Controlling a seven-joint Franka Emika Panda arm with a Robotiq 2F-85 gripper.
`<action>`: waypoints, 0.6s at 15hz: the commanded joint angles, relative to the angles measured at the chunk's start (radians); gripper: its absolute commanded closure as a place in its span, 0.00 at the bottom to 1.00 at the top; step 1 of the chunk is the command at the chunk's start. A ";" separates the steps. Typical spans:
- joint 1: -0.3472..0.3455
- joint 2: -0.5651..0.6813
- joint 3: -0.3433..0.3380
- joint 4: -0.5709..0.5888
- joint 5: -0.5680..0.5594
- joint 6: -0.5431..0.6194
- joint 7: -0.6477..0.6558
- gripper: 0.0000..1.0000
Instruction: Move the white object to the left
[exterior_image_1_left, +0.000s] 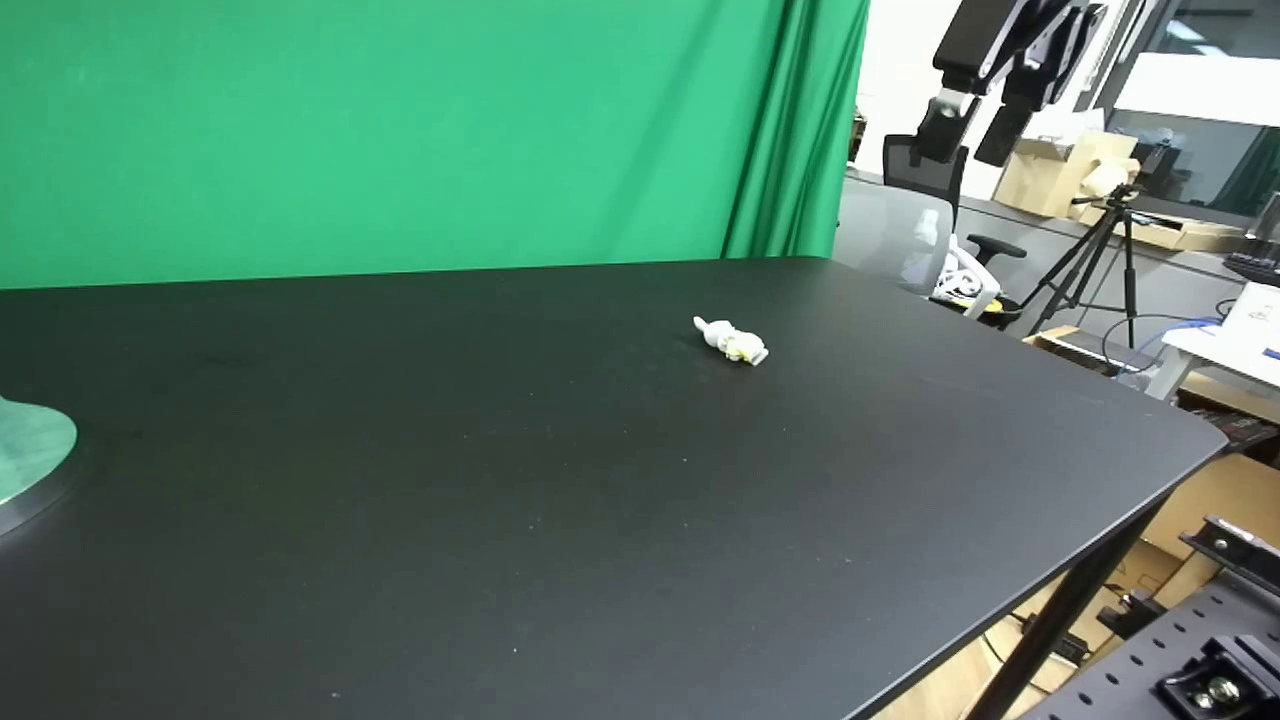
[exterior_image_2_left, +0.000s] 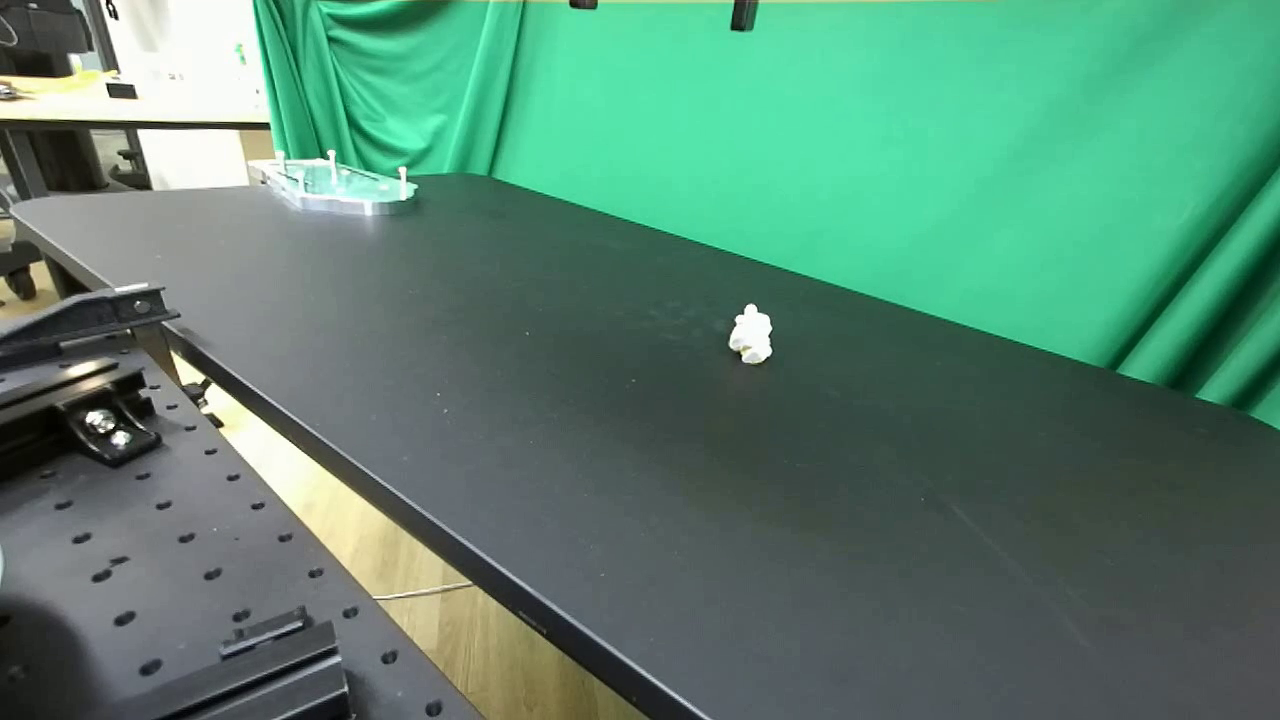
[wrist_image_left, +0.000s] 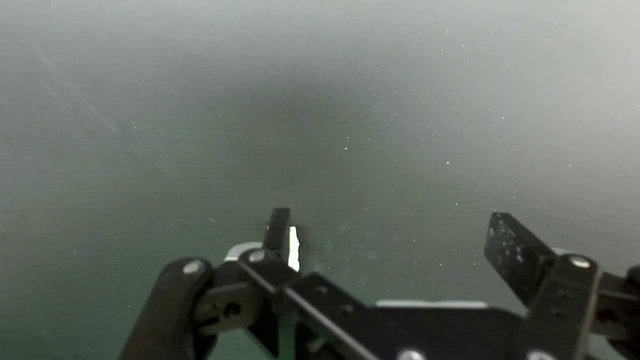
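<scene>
On the black table (exterior_image_1_left: 500, 520), far side, a white lump (exterior_image_1_left: 731, 341) is lying; we are holding the tool (wrist_image_left: 390, 214) wide, risking a bump if lowering off-centre.

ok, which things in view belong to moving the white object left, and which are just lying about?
Part of the job:
lumpy white object, on the black table
gripper, open, not touching it

Not part of it:
greenish plate with upright pegs
green curtain
black tripod
office chair
cardboard box
</scene>
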 joint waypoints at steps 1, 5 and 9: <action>0.005 -0.002 0.001 0.001 -0.003 -0.003 0.003 0.00; 0.009 -0.002 0.009 0.001 -0.003 -0.003 0.004 0.00; -0.016 0.015 -0.008 0.011 -0.003 0.025 0.019 0.00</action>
